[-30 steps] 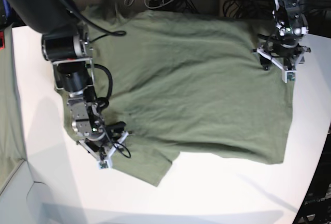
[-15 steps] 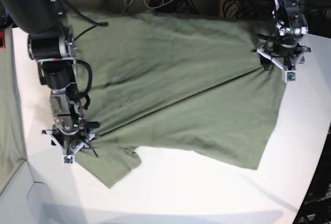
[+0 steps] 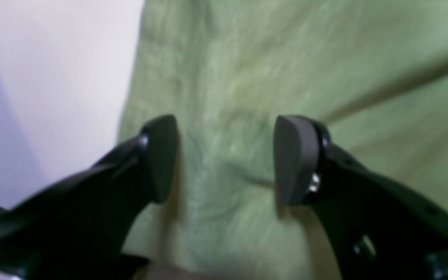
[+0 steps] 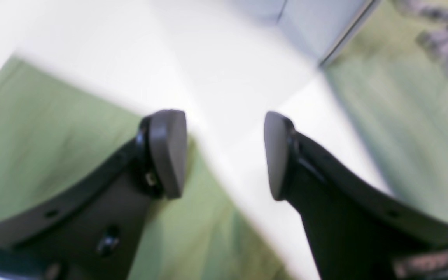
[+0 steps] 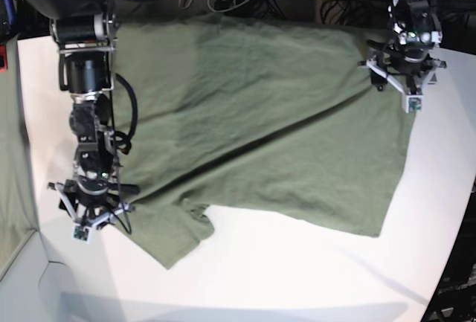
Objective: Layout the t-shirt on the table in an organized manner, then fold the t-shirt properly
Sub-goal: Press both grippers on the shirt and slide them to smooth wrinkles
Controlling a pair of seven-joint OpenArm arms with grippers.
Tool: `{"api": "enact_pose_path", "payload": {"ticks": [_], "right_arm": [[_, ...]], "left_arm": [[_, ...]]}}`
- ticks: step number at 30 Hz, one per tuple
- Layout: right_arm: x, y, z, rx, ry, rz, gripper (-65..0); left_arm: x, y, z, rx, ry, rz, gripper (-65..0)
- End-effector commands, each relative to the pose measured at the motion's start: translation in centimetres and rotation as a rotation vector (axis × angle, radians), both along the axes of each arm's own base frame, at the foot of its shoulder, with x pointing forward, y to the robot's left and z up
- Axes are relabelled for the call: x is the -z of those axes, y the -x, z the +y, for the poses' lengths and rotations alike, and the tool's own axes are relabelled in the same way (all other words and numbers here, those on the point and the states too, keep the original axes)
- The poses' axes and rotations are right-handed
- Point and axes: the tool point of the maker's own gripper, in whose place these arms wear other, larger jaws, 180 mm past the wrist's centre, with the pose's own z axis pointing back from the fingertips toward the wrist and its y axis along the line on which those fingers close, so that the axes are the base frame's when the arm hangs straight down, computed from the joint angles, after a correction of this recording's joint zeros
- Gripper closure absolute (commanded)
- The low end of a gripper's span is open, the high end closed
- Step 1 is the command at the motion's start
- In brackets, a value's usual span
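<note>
Olive t-shirt (image 5: pixel 260 121) lies spread on the table (image 5: pixel 297 277); both arms' fingers (image 3: pixel 161 155) stand wide, holding nothing.

Both arms (image 5: pixel 89 114) above the table (jaws parted, gripping nothing).

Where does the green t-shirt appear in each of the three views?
Base: the t-shirt covers the table's middle and far part.
Left wrist: it fills the centre and right, behind the open left gripper.
Right wrist: lower left, under one finger of the right gripper.
Shared landmark: the white table.
</note>
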Motion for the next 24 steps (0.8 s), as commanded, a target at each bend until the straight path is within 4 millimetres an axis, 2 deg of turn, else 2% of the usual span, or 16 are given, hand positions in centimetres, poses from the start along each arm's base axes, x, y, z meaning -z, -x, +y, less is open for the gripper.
{"api": "enact_pose_path", "payload": {"ticks": [1, 6, 10, 13, 19, 22, 24], "right_arm": [[-2.6, -1.0, 0.0, -0.021, 0.019, -0.067, -32.5], [0.5, 1.3, 2.5, -0.152, -0.022, 0.059, -32.5], [2.7, 2.8, 2.6, -0.166, -0.026, 0.121, -32.5], [4.2, 4.2, 2.4, -0.165, -0.025, 0.158, -32.5], [7.1, 7.5, 1.2, -0.158, -0.005, 0.242, -32.5], [8.9, 9.5, 1.0, -0.157, -0.006, 0.298, -32.5], [9.3, 10.7, -0.1, -0.145, 0.006, 0.347, -32.5]], "left_arm": [[-2.4, -1.6, 0.0, 0.013, -0.019, -0.088, -38.4], [-6.5, -3.2, -1.2, 0.031, -0.032, -0.208, -38.6], [-8.1, -5.8, -1.4, 0.031, -0.025, -0.271, -38.6], [-7.2, -8.3, -1.0, 0.011, 0.008, -0.271, -38.6], [-3.9, -12.2, -0.5, -0.029, 0.085, -0.209, -38.5], [-2.6, -13.5, -0.6, -0.041, 0.118, -0.184, -38.5], [-2.0, -14.3, -0.7, -0.047, 0.137, -0.167, -38.5]]}}
